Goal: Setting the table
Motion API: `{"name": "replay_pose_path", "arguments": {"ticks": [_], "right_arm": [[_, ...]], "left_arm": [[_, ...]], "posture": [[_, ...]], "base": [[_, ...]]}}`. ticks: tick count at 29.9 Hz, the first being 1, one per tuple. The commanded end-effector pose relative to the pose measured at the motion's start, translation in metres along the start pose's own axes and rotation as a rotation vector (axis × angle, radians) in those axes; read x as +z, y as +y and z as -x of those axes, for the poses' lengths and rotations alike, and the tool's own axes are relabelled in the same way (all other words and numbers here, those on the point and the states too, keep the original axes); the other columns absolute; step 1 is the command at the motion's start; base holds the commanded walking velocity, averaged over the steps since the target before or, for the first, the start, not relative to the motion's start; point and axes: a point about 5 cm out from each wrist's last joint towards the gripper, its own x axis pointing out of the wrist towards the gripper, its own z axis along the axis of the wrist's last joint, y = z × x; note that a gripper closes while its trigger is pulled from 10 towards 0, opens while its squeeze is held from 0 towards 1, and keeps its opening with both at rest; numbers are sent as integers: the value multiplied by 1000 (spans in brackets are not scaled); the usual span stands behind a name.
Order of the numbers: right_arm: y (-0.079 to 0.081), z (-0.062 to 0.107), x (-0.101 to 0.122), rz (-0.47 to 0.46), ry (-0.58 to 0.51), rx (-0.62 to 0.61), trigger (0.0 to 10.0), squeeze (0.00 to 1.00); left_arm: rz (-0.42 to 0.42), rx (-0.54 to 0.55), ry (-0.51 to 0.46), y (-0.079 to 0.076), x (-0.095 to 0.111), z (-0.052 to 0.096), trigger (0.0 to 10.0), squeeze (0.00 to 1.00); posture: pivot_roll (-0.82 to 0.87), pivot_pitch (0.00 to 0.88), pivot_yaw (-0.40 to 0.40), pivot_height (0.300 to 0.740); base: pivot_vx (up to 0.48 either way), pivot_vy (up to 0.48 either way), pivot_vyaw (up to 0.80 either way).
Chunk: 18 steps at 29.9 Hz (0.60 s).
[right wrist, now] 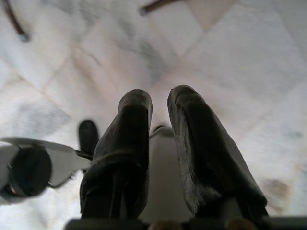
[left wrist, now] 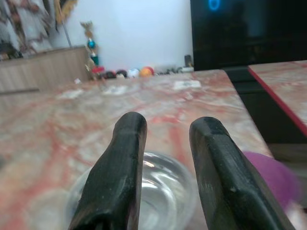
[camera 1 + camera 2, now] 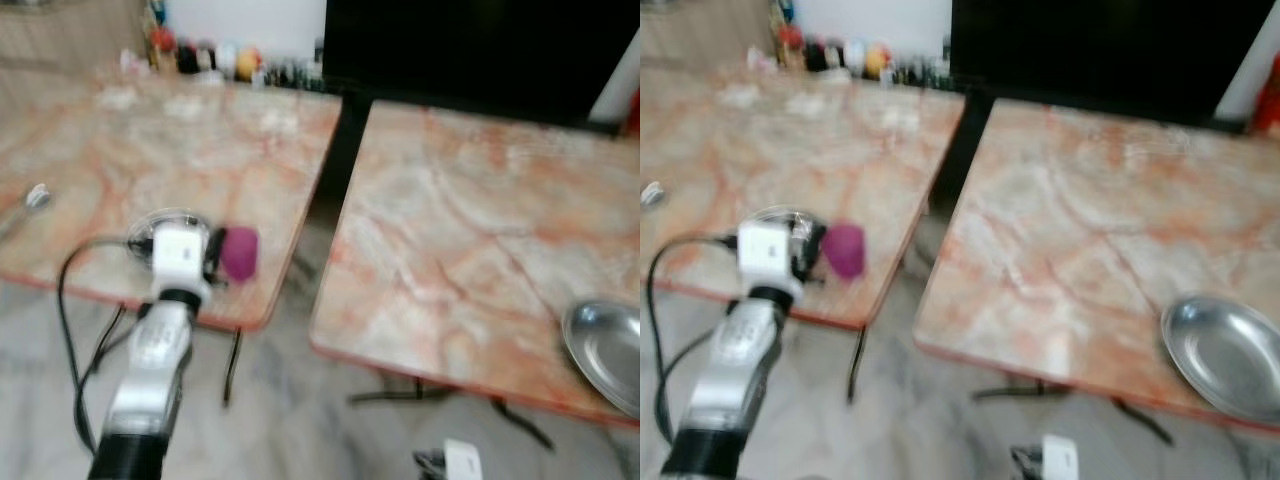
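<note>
Two marble-patterned counters were seen side by side with a dark gap between them, the views blurred. On the left counter (image 3: 200, 150), near its front edge, a steel bowl (image 2: 163, 191) was found, and a purple cup (image 3: 240, 252) lay just beside it, on the side nearer the gap. The left tool (image 2: 165, 167) was held over the steel bowl, its two black fingers (image 2: 120, 172) set a narrow gap apart, with one finger over the bowl's inside and the other near the rim; whether the rim was touched could not be told. On the right counter (image 3: 1070, 220), a steel plate (image 3: 1225, 355) was placed at the front corner farthest from the gap. The right tool (image 1: 158, 143) was hung low over the tiled floor (image 1: 230, 57), fingers narrowly parted and nothing held. Small bottles and coloured objects (image 3: 210, 58) were lined along the far edge of the left counter.
</note>
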Motion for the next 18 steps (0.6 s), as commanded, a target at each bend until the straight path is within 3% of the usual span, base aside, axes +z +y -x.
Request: {"name": "replay_pose_path", "arguments": {"ticks": [1,18], "right_arm": [[-11,2,-3,-4,7,-30,10000,0],[-11,1,-2,-27,7,-33,10000,0]], "left_arm": [[3,-43,-32,-9,8,-4,10000,0],[-10,-54,-27,-2,9,-2,10000,0]], "posture": [[147,0,-38,740],[154,0,-28,740]], "base": [[0,480,0],[0,480,0]]}}
